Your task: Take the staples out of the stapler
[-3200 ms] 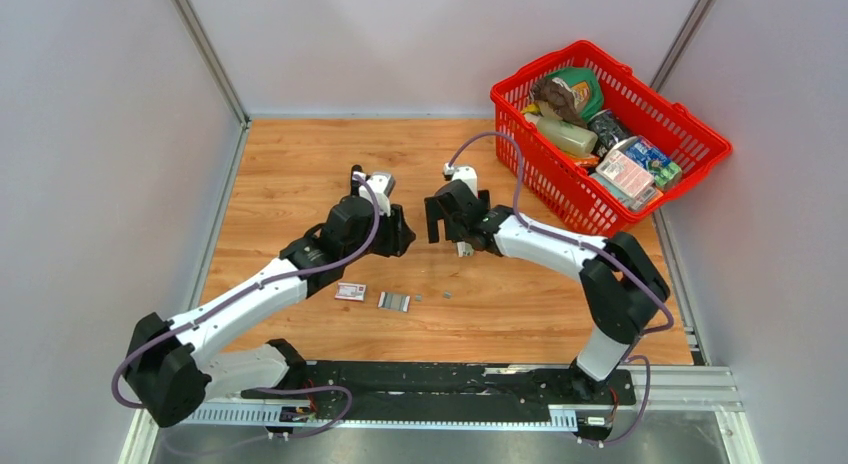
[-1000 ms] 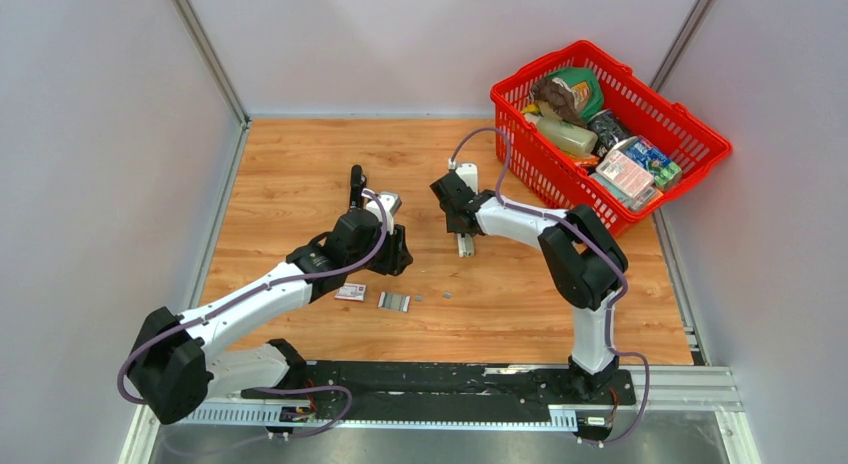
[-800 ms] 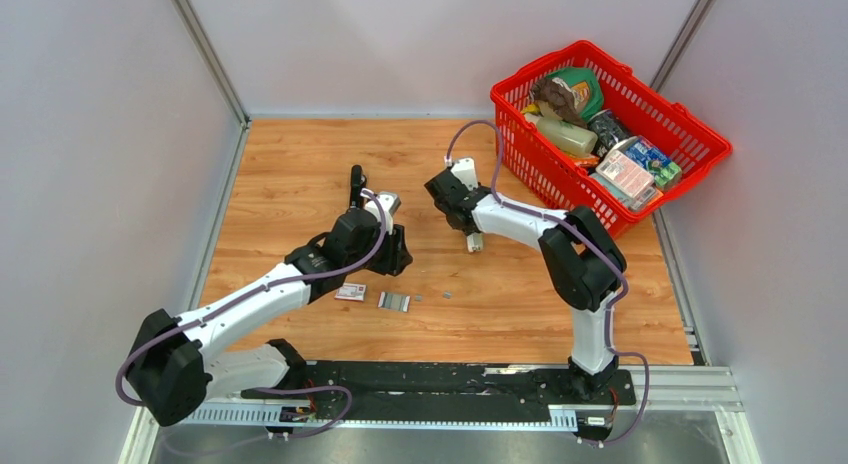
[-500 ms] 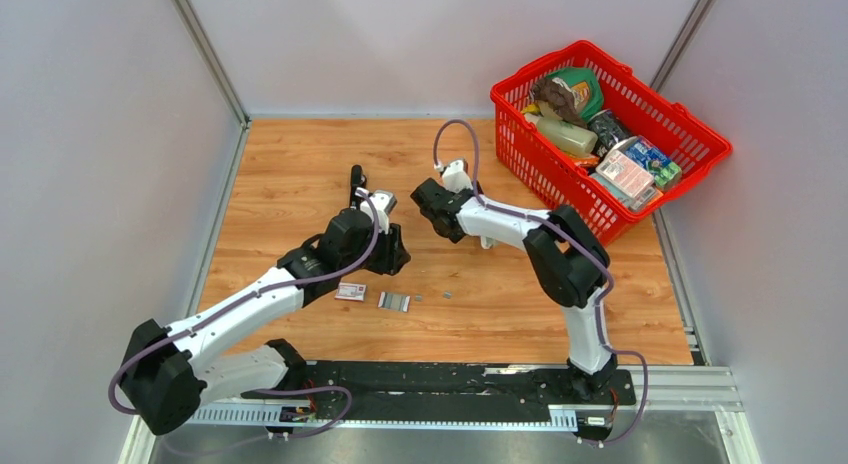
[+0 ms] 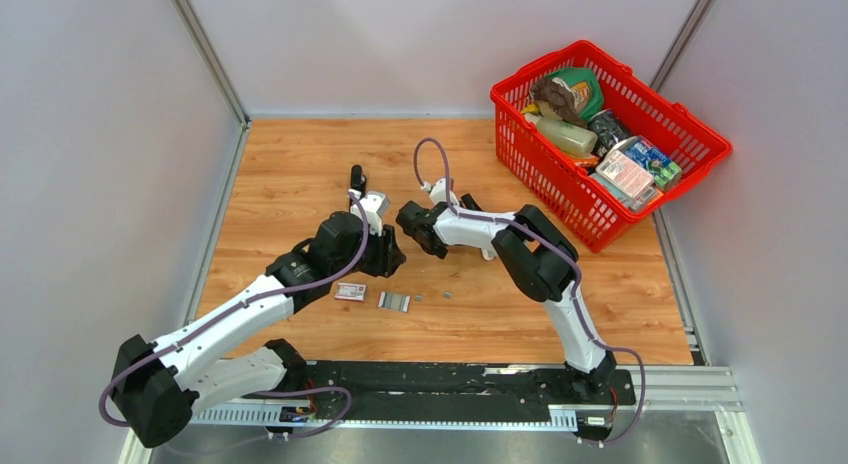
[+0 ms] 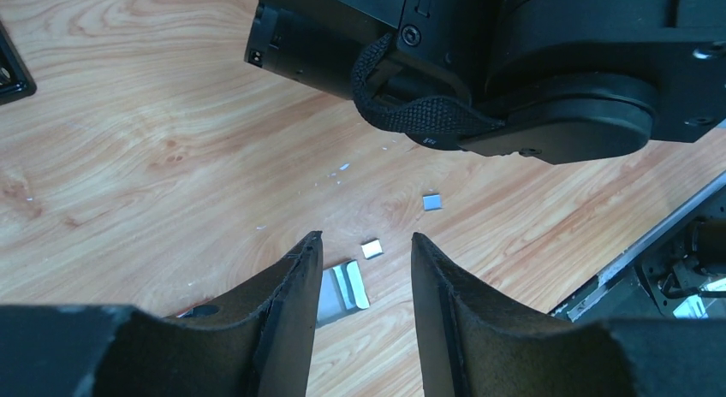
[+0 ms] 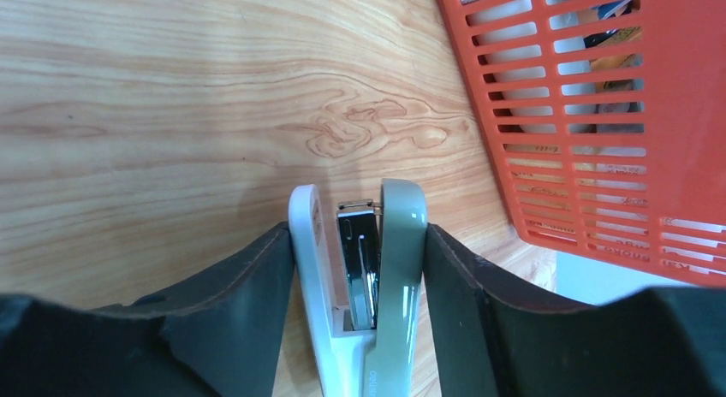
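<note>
My right gripper (image 7: 358, 230) is shut on the stapler (image 7: 389, 269). It has a white base, a grey-green top and a silvery metal magazine between them, and it points toward the far table. In the top view the right gripper (image 5: 413, 229) sits mid-table and hides the stapler. My left gripper (image 6: 365, 239) is open and empty, just left of it in the top view (image 5: 385, 254). Below its fingers lie the staples: a short silvery strip (image 6: 342, 290) and two small bits (image 6: 371, 248). The strip also shows in the top view (image 5: 393, 301).
A small white-and-red box (image 5: 350, 291) lies left of the strip. A slim black object (image 5: 356, 177) lies behind the left gripper. A red basket (image 5: 700, 134) of groceries stands at the back right. Walls close the left, back and right sides.
My right gripper has closed on the stapler and shifted a little, and still sits close to the left gripper. The left arm has drawn back a little. The staples have not moved.
</note>
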`<action>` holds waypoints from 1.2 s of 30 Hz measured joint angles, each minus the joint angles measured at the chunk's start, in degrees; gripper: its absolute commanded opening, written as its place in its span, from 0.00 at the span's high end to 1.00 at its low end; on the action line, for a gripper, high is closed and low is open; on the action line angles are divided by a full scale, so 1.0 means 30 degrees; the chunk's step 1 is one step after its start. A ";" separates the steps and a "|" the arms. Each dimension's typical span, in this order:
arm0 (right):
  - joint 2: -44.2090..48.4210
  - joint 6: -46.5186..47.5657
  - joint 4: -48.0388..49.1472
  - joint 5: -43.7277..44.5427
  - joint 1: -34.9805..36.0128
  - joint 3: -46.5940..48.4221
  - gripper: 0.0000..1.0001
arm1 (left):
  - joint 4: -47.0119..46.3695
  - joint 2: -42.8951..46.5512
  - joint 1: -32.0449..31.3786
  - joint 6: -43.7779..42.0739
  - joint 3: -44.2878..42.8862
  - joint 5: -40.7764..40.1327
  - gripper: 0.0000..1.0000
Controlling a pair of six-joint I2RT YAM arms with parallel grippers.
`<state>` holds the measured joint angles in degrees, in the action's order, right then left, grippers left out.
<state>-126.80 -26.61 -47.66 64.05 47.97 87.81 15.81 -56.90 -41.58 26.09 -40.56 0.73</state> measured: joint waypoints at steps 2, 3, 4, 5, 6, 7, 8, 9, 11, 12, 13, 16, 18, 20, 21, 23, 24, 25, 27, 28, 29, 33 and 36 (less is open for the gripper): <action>0.0000 -0.0073 -0.0029 0.0029 0.0095 0.0175 0.31 | 0.0058 0.0007 0.0000 0.0007 0.0007 0.0000 0.50; 0.0000 -0.0109 -0.0036 0.0036 0.0131 0.0255 0.30 | 0.0087 0.0007 0.0000 0.0007 0.0007 0.0000 0.50; 0.0000 -0.0138 -0.0051 0.0044 0.0182 0.0299 0.29 | 0.0109 0.0007 0.0000 0.0007 0.0007 0.0000 0.50; 0.0000 -0.0160 -0.0080 0.0058 0.0226 0.0350 0.28 | 0.0109 0.0007 0.0000 0.0007 0.0007 -0.0007 0.50; 0.0000 -0.0182 -0.0102 0.0044 0.0262 0.0393 0.28 | 0.0109 0.0000 0.0000 0.0007 0.0007 -0.0007 0.50; 0.0000 -0.0189 -0.0117 0.0029 0.0313 0.0423 0.28 | 0.0109 0.0000 0.0000 0.0007 0.0007 -0.0015 0.50; 0.0000 -0.0189 -0.0168 -0.0007 0.0357 0.0495 0.27 | 0.0117 -0.0007 0.0000 0.0015 0.0007 -0.0015 0.50; 0.0000 -0.0189 -0.0168 -0.0036 0.0401 0.0539 0.27 | 0.0117 -0.0015 0.0000 0.0015 0.0007 -0.0022 0.50; 0.0000 -0.0189 -0.0160 -0.0095 0.0495 0.0663 0.25 | 0.0117 -0.0066 0.0000 0.0015 0.0007 -0.0051 0.50; 0.0000 -0.0189 -0.0175 -0.0168 0.0554 0.0721 0.24 | 0.0131 -0.0102 0.0000 0.0015 0.0007 -0.0051 0.50; 0.0000 -0.0197 -0.0160 -0.0226 0.0583 0.0758 0.23 | 0.0160 -0.0117 0.0000 0.0015 0.0007 -0.0051 0.50; 0.0044 -0.0197 -0.0109 -0.0925 0.0634 0.0823 0.23 | 0.0291 -0.0226 0.0000 0.0007 0.0007 -0.0051 0.50; 0.0342 -0.0197 0.0168 -0.1727 0.0627 0.0612 0.22 | 0.0415 -0.0342 0.0000 0.0000 -0.0007 -0.0044 0.50; 0.1326 -0.0197 0.0692 -0.2951 0.0583 -0.0131 0.22 | 0.0568 -0.0503 0.0000 0.0000 -0.0073 -0.0036 0.50; 0.2084 -0.0219 0.0925 -0.3606 0.0554 -0.0634 0.21 | 0.0619 -0.0568 0.0000 0.0000 -0.0124 0.0015 0.50; 0.3891 -0.0270 0.1268 -0.4743 0.0474 -0.1596 0.20 | 0.0758 -0.0634 0.0000 0.0007 -0.0284 0.0080 0.51; 0.4801 -0.0299 0.1348 -0.5158 0.0444 -0.1938 0.19 | 0.0801 -0.0685 0.0000 0.0007 -0.0430 0.0102 0.51; 0.5756 -0.0342 0.1428 -0.5508 0.0423 -0.2222 0.19 | 0.0787 -0.0729 0.0000 0.0015 -0.0525 0.0117 0.51; 0.7329 -0.0379 0.1545 -0.5887 0.0357 -0.2557 0.18 | 0.0765 -0.0911 0.0000 0.0015 -0.0780 0.0146 0.50; 0.8153 -0.0415 0.1603 -0.6025 0.0335 -0.2696 0.17 | 0.0699 -0.1086 0.0000 0.0029 -0.0918 0.0160 0.50; 0.8779 -0.0444 0.1712 -0.6120 0.0321 -0.2841 0.16 | 0.0634 -0.1333 -0.0007 0.0051 -0.1056 0.0175 0.50; 1.1293 -0.0605 0.1770 -0.6572 0.0321 -0.4007 0.14 | 0.0386 -0.2951 -0.0007 0.0066 -0.1632 0.0233 0.48; 1.2837 -0.0699 0.1647 -0.6951 0.0321 -0.5034 0.13 | 0.0350 -0.4714 -0.0007 0.0066 -0.2484 0.0503 0.46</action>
<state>-88.29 -28.71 -42.72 43.20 48.93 72.71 16.86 -71.05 -41.60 26.28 -48.01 2.24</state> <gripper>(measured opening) 0.859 0.523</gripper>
